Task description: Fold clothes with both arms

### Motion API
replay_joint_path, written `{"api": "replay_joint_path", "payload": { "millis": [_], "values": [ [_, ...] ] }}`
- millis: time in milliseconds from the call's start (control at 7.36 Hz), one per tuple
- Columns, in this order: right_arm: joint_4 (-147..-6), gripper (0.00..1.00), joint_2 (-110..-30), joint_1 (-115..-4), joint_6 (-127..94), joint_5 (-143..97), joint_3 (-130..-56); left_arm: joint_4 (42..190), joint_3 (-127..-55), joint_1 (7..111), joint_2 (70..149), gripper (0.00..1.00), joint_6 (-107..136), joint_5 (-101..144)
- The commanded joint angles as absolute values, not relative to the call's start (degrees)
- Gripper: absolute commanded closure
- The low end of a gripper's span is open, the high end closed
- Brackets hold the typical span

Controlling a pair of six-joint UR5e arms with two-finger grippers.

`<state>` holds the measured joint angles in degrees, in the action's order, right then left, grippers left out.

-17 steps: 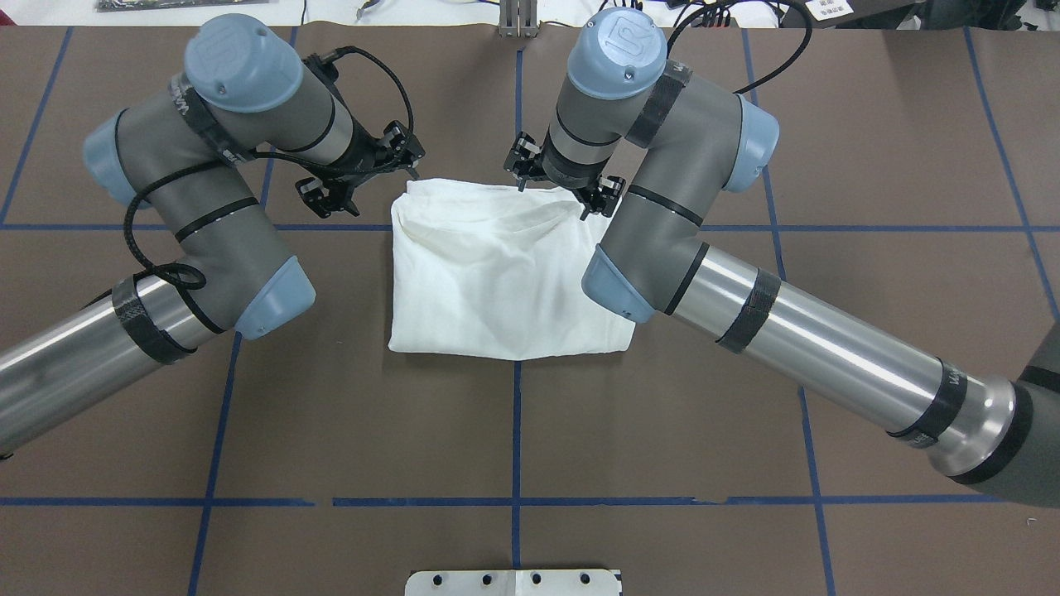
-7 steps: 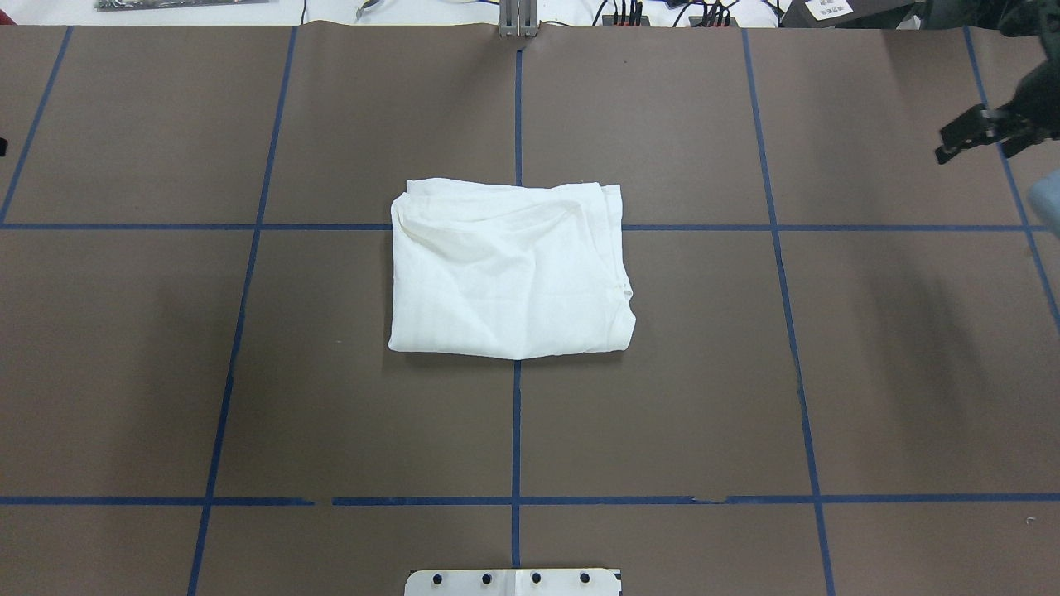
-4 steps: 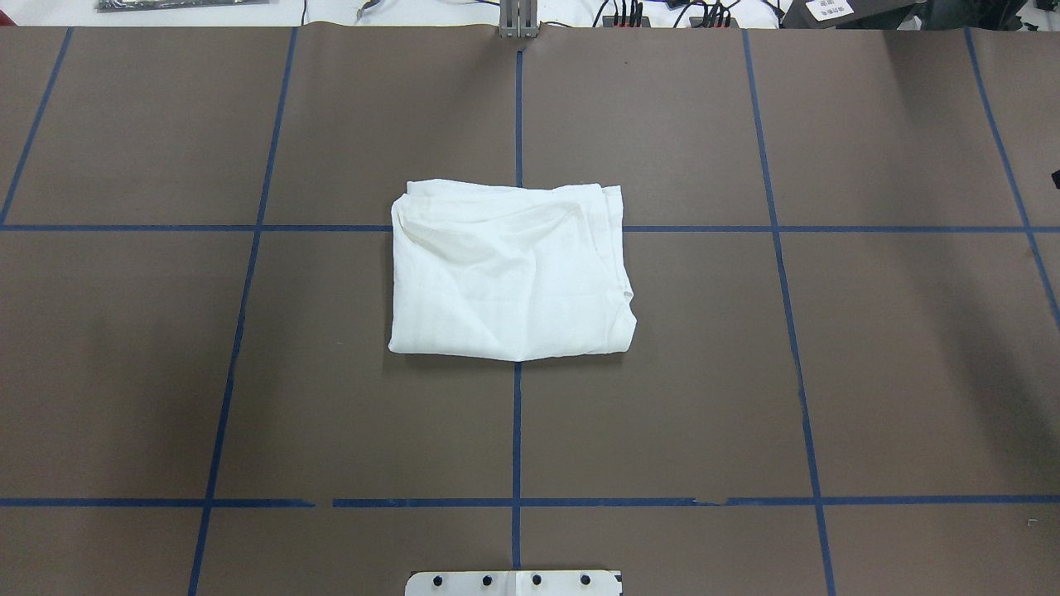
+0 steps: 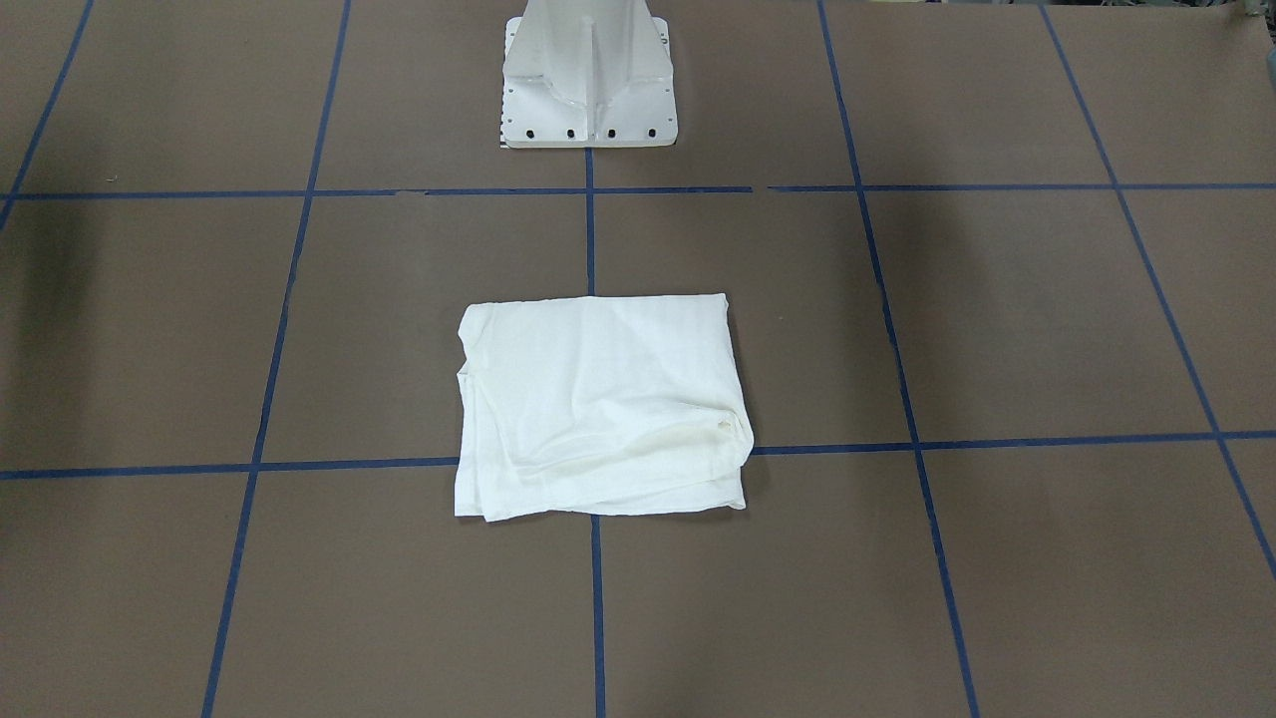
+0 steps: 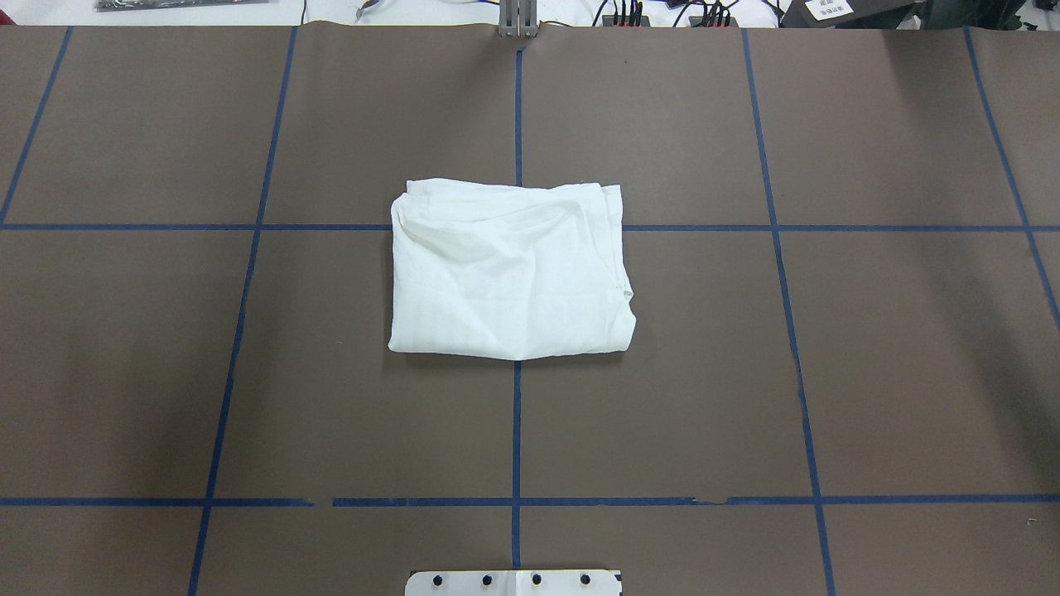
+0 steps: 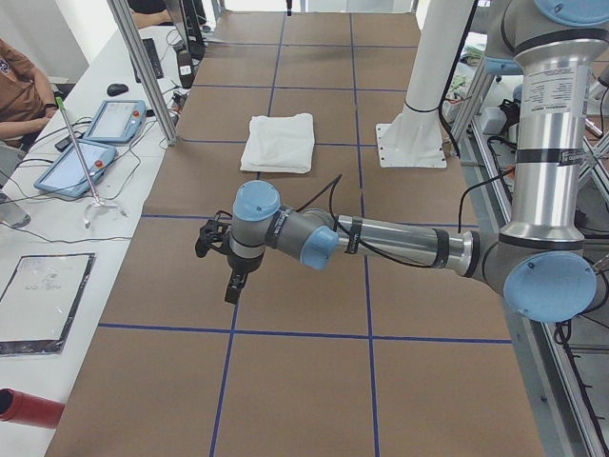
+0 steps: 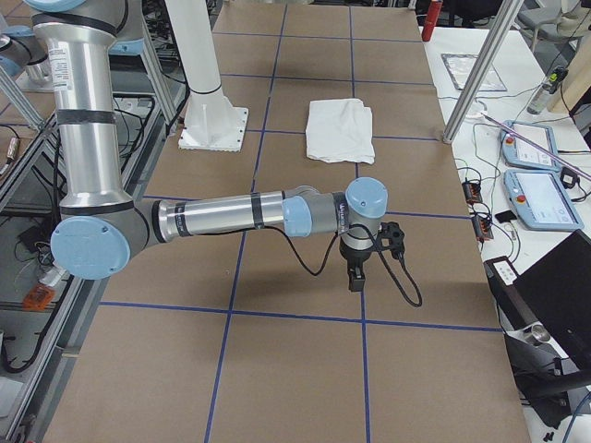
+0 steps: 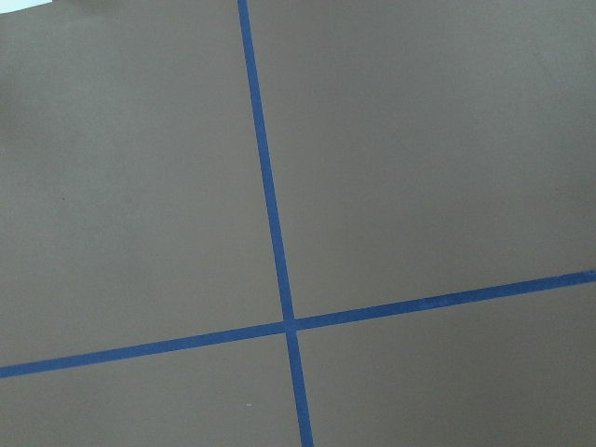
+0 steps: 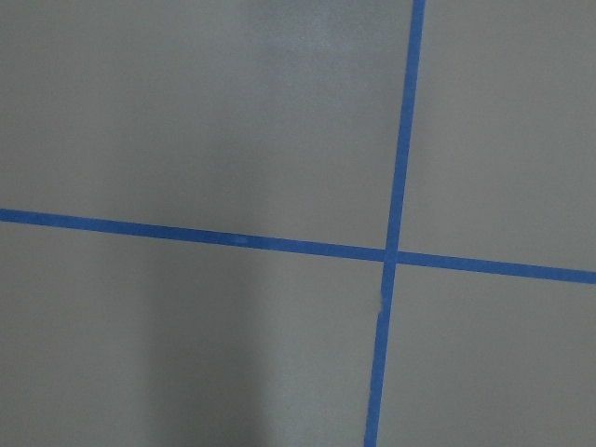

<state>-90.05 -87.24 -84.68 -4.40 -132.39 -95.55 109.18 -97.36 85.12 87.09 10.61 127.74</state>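
Brown worktop (image 8: 428, 140) fills the left wrist camera's view, divided into four parts by two strips of blue tape. The shorter strip (image 8: 268, 186) runs from the top edge to the bottom, leaning slightly rightward as it descends. The second strip (image 8: 466, 296) cuts across low in the picture, rising gently toward the right. They meet at a crossing (image 8: 290, 325) just left of centre. A pale sliver (image 8: 23, 4) shows at the top left corner.

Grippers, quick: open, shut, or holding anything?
Left gripper: open, holding nothing; it is far from the shirt.
Right gripper: open, holding nothing; also far from the shirt.
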Motion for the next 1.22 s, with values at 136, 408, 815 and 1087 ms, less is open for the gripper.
{"api": "replay_joint_path", "payload": {
  "millis": [136, 408, 815, 1087],
  "values": [
    [-93.0, 0.0, -88.8, -86.2, -5.2, -132.7, -95.8, 108.6, -92.4, 88.1, 84.1, 0.0, 10.3, 128.5],
    [-99.6, 0.0, -88.5, -86.7, -5.2, -132.9, -96.2, 103.3, -93.3, 88.2, 84.9, 0.0, 10.2, 128.4],
    [-99.6, 0.0, -89.2, -87.5, -5.2, -136.1, -96.2, 102.2, -94.6, 88.2, 84.2, 0.0, 10.2, 128.4],
    [-99.3, 0.0, -90.2, -87.6, -5.1, -136.0, -96.2, 100.5, -94.7, 88.2, 84.3, 0.0, 10.2, 128.5]
  ]
}}
